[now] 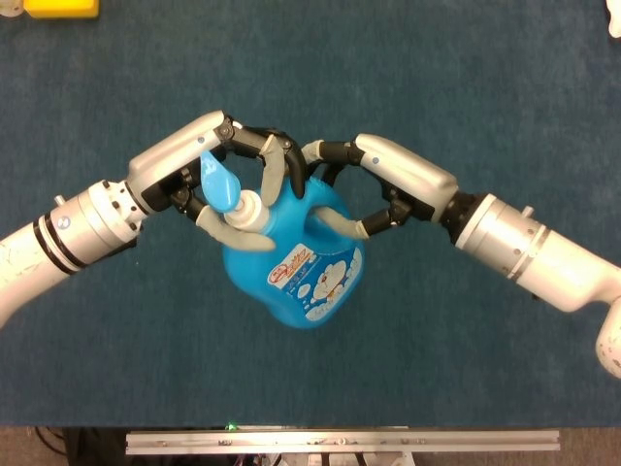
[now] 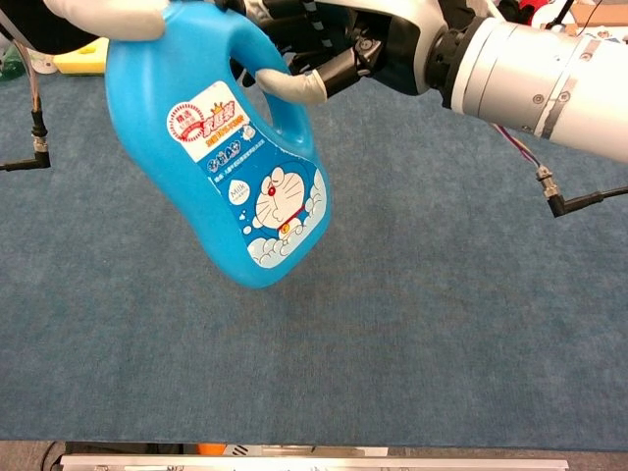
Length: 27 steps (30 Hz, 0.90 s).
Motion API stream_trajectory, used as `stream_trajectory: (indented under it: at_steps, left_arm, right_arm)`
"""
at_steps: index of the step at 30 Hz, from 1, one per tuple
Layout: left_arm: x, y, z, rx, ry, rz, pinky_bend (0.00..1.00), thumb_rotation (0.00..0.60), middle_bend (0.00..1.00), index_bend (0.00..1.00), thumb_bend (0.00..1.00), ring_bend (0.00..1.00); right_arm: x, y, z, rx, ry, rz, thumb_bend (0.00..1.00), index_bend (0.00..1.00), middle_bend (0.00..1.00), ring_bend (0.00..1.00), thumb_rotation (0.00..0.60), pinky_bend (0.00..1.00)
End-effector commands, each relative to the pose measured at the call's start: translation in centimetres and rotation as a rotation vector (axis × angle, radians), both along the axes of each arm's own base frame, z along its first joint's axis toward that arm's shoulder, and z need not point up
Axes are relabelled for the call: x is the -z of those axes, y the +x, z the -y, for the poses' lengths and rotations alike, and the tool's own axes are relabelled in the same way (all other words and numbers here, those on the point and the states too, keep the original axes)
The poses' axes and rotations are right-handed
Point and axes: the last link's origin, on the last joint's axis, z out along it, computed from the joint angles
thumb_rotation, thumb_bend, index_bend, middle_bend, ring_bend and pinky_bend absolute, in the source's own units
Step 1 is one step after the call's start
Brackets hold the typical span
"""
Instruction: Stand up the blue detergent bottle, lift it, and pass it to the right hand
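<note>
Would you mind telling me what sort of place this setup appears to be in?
Probably a robotics lab test bench: a table under blue cloth, an aluminium rail on its near edge, and loose sensor cables.

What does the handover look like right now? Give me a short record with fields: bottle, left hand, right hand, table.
bottle: blue detergent bottle off the table, tilted, label toward the chest camera
left hand: left hand holds the neck below the cap
right hand: right hand has fingers hooked through the handle; both hands are on the bottle
table: blue-covered table; yellow object at the far left edge
</note>
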Motion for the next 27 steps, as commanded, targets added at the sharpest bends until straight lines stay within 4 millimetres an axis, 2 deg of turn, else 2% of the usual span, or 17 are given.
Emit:
stream_trajectory:
  at_steps: [1, 11, 27]
  left_arm:
    - [0.0, 0.0, -0.1, -0.007, -0.008, 0.007, 0.59, 0.600, 0.62, 0.66, 0.19, 0.43]
    - [0.1, -0.1, -0.2, -0.018, -0.017, 0.019, 0.59, 0.600, 0.62, 0.66, 0.20, 0.43]
    - [0.2, -0.3, -0.5, -0.036, -0.026, 0.041, 0.58, 0.600, 0.62, 0.66, 0.19, 0.43]
  right_arm:
    - [0.2, 0.0, 0.0, -0.001, -0.004, 0.006, 0.44, 0.36, 0.41, 0.31, 0.600, 0.39]
    - [1.0, 0.2, -0.3, -0.002, 0.008, 0.027, 0.44, 0.37, 0.42, 0.31, 0.600, 0.38]
    - [1.3, 0.0, -0.6, 0.068, 0.018, 0.126, 0.44, 0.46, 0.47, 0.34, 0.600, 0.38]
